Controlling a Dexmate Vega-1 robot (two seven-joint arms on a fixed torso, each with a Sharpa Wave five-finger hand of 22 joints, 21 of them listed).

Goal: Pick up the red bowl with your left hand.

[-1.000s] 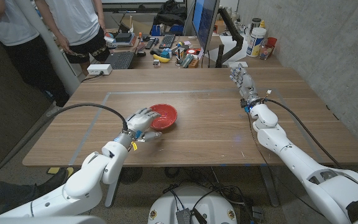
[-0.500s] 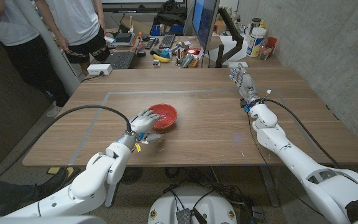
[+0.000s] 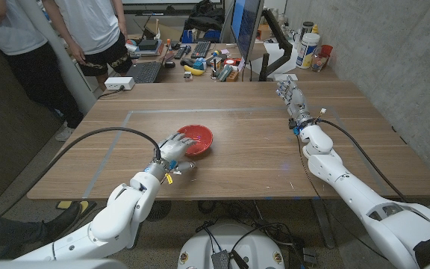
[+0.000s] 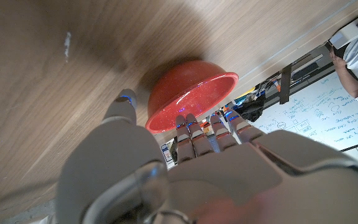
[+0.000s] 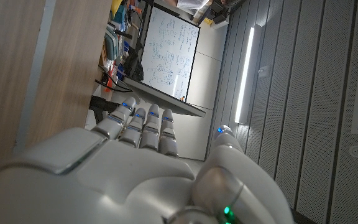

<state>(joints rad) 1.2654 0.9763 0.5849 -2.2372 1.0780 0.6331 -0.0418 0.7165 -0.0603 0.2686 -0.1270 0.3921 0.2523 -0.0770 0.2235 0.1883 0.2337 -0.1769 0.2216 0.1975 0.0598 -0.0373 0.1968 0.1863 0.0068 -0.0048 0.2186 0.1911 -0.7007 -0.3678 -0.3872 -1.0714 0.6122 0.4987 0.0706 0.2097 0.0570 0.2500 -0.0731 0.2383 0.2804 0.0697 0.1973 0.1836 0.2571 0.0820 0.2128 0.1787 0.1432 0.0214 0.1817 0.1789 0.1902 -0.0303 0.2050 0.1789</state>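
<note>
Here my left hand [image 3: 174, 148] reaches the near-left rim of the red bowl [image 3: 198, 139], which sits upright on the wooden table [image 3: 260, 157] a little left of centre; my fingers [image 4: 194, 134] are spread at its wall, gripping nothing. Farther right, my right hand [image 3: 290, 96] stands near the far edge, fingers apart and holding nothing.

lab or workshop: cluttered bench [image 3: 192, 56] with tools, monitor [image 3: 246, 30], whiteboard [image 5: 166, 53], concrete wall [image 3: 394, 52].
</note>
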